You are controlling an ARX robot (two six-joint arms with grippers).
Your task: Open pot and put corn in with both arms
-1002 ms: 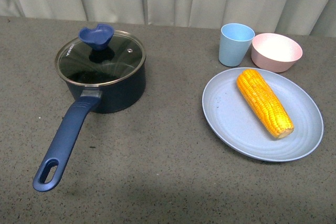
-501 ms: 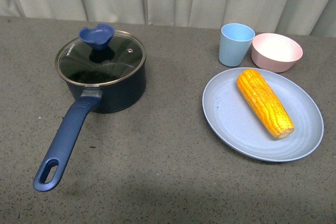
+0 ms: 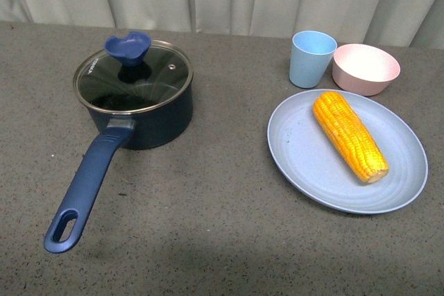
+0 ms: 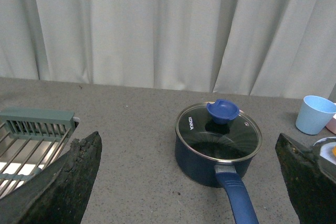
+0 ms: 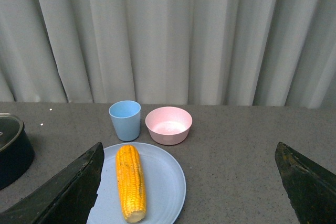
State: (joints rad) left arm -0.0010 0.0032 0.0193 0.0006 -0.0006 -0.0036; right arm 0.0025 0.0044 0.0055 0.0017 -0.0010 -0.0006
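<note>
The dark navy pot (image 3: 136, 102) stands at the left of the grey table, closed by a glass lid (image 3: 133, 77) with a blue knob (image 3: 127, 48). Its long blue handle (image 3: 82, 190) points toward me. The corn (image 3: 349, 134) lies on a light blue plate (image 3: 305, 157) at the right. Neither arm shows in the front view. My left gripper (image 4: 189, 182) is open and empty, held well back from the pot (image 4: 218, 148). My right gripper (image 5: 191, 182) is open and empty, held back from the corn (image 5: 130, 181).
A light blue cup (image 3: 311, 58) and a pink bowl (image 3: 365, 68) stand behind the plate. A grey-green dish rack (image 4: 31, 140) shows at the table's left side in the left wrist view. White curtains hang behind the table.
</note>
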